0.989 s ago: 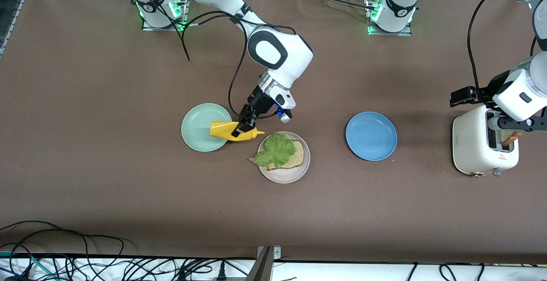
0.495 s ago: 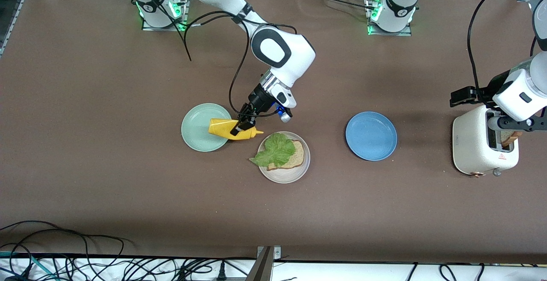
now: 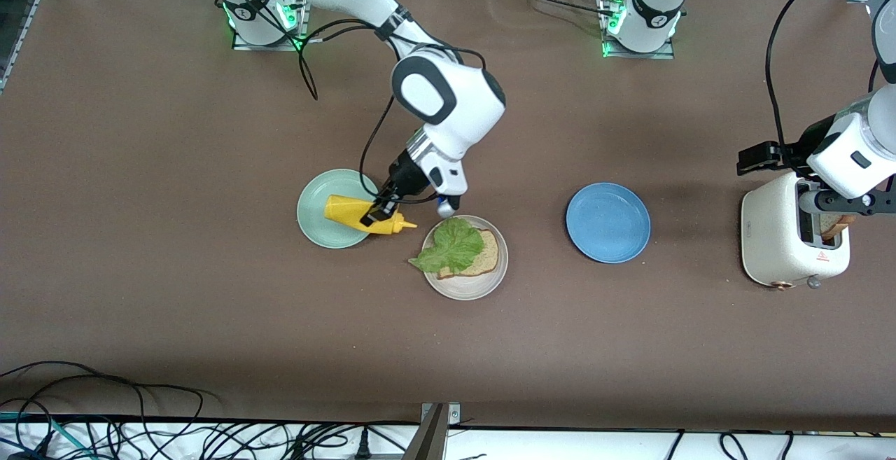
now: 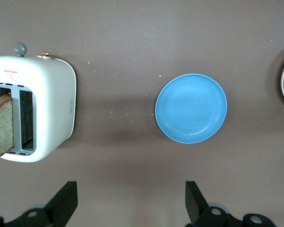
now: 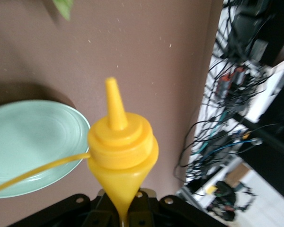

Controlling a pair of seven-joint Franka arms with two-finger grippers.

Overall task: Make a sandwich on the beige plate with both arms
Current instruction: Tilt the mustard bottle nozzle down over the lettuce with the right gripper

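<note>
One slice of bread (image 3: pixel 481 257) lies on the beige plate (image 3: pixel 465 287), with a lettuce leaf (image 3: pixel 450 245) spread over it and hanging past the plate's rim toward the right arm's end of the table. The beige plate sits near the middle of the table (image 3: pixel 140 236).

Just beside the beige plate, toward the right arm's end and slightly farther from the front camera, is a mint-green plate (image 3: pixel 315 225). The right gripper (image 3: pixel 376 211) is clamped on a yellow mustard bottle (image 3: pixel 346 211), which lies tilted on its side in the air over the edge of the mint-green plate, its nozzle pointing toward the beige plate. In the right wrist view the bottle's cap and nozzle (image 5: pixel 116 113) stand out from between the fingers, with the mint-green plate underneath.

Toward the left arm's end from the beige plate, well apart from it, lies a blue plate (image 3: pixel 607 222). Farther still that way stands a white toaster (image 3: pixel 777 239) with a second slice of bread (image 4: pixel 1 125) sticking up from one slot. The left gripper (image 4: pixel 130 205) hovers over bare table beside the toaster, fingers spread wide and holding nothing.
</note>
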